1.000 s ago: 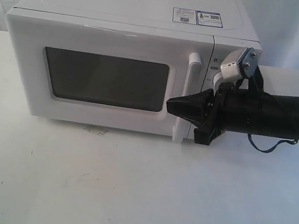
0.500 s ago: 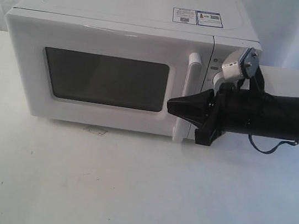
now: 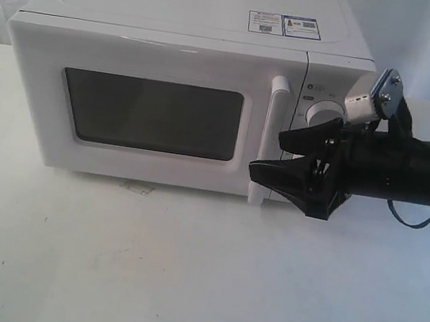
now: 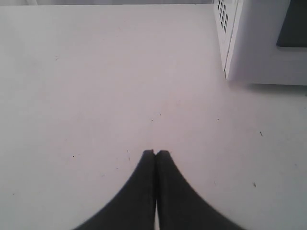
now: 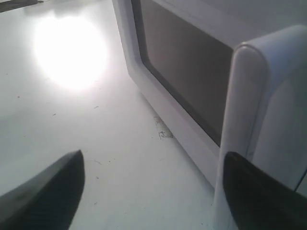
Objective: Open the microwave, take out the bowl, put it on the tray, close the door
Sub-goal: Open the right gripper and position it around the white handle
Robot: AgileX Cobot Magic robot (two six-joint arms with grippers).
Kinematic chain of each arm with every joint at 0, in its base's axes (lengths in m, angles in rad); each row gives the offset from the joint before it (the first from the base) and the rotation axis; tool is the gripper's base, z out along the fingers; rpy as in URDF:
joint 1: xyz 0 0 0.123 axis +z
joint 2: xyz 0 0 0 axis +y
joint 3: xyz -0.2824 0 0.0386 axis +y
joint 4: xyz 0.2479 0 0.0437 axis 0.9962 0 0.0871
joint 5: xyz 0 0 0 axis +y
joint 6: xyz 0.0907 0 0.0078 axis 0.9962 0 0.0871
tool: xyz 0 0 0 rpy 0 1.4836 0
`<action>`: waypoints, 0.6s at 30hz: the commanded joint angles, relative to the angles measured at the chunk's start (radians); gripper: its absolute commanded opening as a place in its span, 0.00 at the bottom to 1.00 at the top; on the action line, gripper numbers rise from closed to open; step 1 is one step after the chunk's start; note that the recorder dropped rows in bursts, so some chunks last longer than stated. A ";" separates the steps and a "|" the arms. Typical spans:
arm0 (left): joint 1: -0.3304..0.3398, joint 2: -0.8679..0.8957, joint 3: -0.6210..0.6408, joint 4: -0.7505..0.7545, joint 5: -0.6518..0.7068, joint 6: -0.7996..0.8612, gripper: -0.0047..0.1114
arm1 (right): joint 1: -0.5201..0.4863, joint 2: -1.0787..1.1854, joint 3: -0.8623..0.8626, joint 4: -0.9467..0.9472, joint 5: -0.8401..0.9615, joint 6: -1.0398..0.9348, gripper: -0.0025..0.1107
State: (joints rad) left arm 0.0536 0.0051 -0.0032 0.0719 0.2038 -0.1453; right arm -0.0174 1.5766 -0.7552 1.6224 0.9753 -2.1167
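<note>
The white microwave (image 3: 174,55) stands at the back of the table with its door (image 3: 40,96) closed; a dark window fills most of the door. The vertical bar handle (image 3: 275,113) runs down the door's right edge. My right gripper (image 3: 268,154) is open, just in front of the handle's lower part and below the upper dial (image 3: 326,112). In the right wrist view the right gripper (image 5: 153,165) spreads wide; the handle (image 5: 247,110) rises beside one finger (image 5: 249,187), and table and part of the microwave door show in the gap. My left gripper (image 4: 156,152) is shut and empty above bare table. The bowl is hidden; the tray is out of view.
The white table (image 3: 184,269) stretches in front of the microwave, with a small scuff mark (image 3: 137,188) near its base. Two stickers (image 3: 285,24) lie on the microwave's top. The left wrist view shows the microwave's vented side (image 4: 221,19) at its corner.
The right gripper's jaws have swung from shut to wide open. The right arm has drawn back to the right, uncovering the upper dial.
</note>
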 commanded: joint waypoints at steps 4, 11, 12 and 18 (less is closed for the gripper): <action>0.003 -0.005 0.003 -0.003 -0.002 -0.005 0.04 | -0.005 -0.008 -0.011 -0.005 0.005 -0.017 0.71; 0.003 -0.005 0.003 -0.003 -0.002 -0.005 0.04 | 0.012 -0.002 -0.052 -0.028 0.026 -0.017 0.71; 0.003 -0.005 0.003 -0.003 -0.002 -0.005 0.04 | 0.018 -0.002 -0.054 -0.048 0.012 -0.017 0.71; 0.003 -0.005 0.003 -0.003 -0.002 -0.005 0.04 | 0.040 -0.002 -0.061 -0.133 -0.079 -0.017 0.69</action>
State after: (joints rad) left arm 0.0536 0.0051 -0.0032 0.0719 0.2038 -0.1453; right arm 0.0161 1.5766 -0.8066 1.5076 0.9225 -2.1167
